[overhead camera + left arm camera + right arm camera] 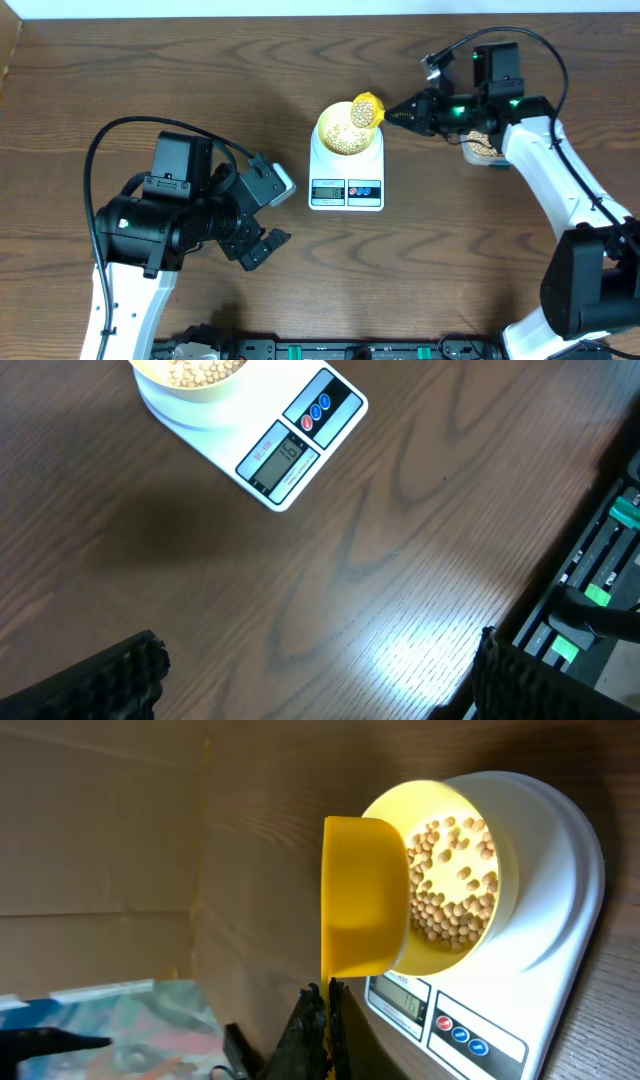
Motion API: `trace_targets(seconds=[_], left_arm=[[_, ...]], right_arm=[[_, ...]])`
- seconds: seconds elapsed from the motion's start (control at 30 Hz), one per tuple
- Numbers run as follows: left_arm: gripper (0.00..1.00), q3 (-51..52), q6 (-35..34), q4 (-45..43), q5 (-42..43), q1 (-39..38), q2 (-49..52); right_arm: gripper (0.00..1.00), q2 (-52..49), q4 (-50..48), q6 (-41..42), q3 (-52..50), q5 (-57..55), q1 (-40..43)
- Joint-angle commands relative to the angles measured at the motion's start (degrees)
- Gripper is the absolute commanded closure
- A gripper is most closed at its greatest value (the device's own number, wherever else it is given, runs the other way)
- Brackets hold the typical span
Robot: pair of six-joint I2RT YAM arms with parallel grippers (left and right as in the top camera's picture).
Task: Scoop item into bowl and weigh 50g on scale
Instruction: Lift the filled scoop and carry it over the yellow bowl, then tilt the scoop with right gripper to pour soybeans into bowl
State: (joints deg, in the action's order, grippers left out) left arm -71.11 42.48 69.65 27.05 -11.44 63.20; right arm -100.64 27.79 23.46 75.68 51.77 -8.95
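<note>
Scoop (367,108) held over bowl (322,128) on scale (345,192)

Your right gripper (398,115) has its fingers pressed together on the yellow scoop's handle. The handle runs straight out from the fingertips toward the bowl. That puts the cup directly ahead of them, upright over the bowl's right rim, mouth facing up. Beans (346,138) cover the bowl's bottom (there are more in the cup). The bowl stands on the scale's round platform. The display seems to read 16, so I judge the weight short of target. A tub (480,148) holding more beans sits under your right arm, the nearer arm. Your left gripper (272,215) hovers well apart, left of the scale, fingers spread and empty.
</note>
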Motion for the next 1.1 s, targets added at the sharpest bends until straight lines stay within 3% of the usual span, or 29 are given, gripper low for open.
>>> trace_targets(seconds=[0.0, 0.3, 1.07], left_arm=[[0.01, -1.1, 1.0, 0.2, 0.1, 0.2, -0.3], [0.01, -1.1, 1.0, 0.2, 0.1, 0.2, -0.3], [0.01, -1.1, 1.0, 0.2, 0.1, 0.2, -0.3]], right_arm=[[0.99, 0.9, -0.2, -2.6, 0.4, -3.5, -1.8], [0.98, 2.3, -0.4, -3.7, 0.4, -11.3, -4.3], [0.99, 7.0, 3.9, -19.5, 0.4, -32.1, -13.2]])
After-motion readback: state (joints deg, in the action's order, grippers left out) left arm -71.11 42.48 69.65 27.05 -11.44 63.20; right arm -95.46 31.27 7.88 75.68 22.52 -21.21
